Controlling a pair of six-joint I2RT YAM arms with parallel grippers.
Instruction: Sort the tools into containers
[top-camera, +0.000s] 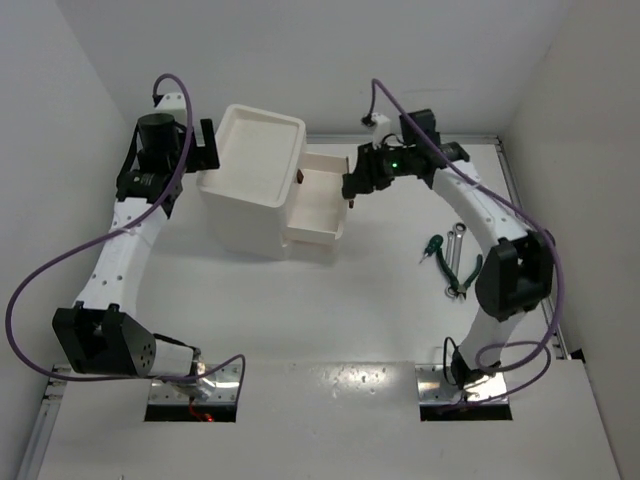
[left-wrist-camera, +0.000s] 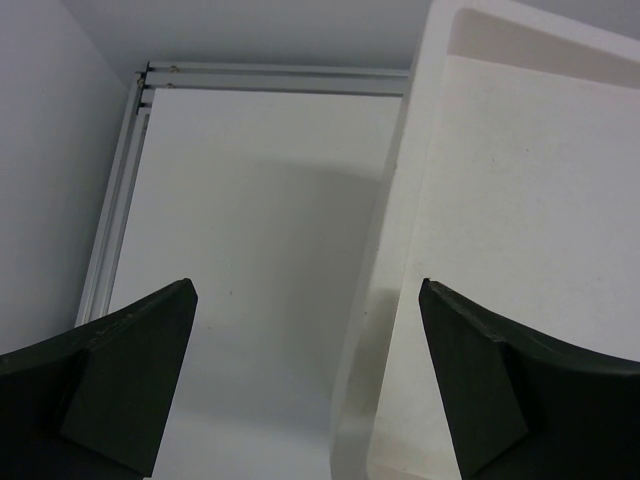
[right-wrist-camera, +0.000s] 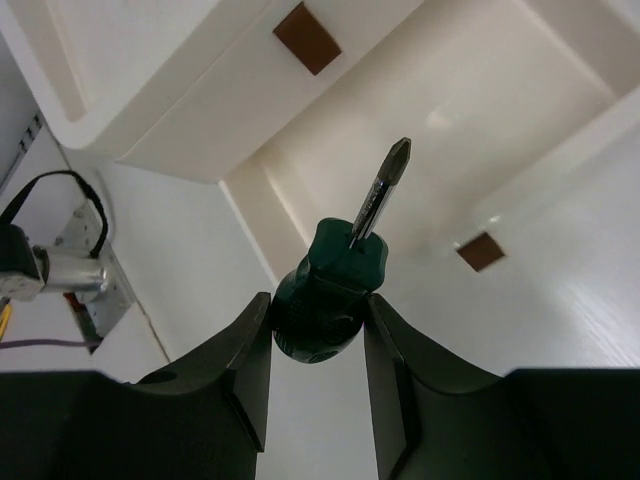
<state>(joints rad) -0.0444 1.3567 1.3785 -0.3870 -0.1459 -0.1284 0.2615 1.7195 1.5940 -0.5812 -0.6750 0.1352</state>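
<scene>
The white drawer unit (top-camera: 252, 190) stands at the back left, with one drawer (top-camera: 318, 205) pulled out to the right. My right gripper (right-wrist-camera: 318, 312) is shut on the handle of a small green-handled screwdriver (right-wrist-camera: 335, 285), tip pointing at the open drawer (right-wrist-camera: 480, 120); in the top view this gripper (top-camera: 350, 186) hangs at the drawer's right rim. My left gripper (left-wrist-camera: 307, 290) is open and empty, straddling the unit's left wall (left-wrist-camera: 385, 300); it also shows in the top view (top-camera: 207, 146). Green-handled pliers (top-camera: 464, 277), a silver wrench (top-camera: 452, 246) and another small green-handled tool (top-camera: 430, 246) lie at the right. The yellow-handled pliers are out of view.
Brown drawer handles (right-wrist-camera: 306, 38) (right-wrist-camera: 480, 251) show at the left and right of the open drawer. White walls close in the table on the left, back and right. A metal rail (left-wrist-camera: 110, 230) runs along the left edge.
</scene>
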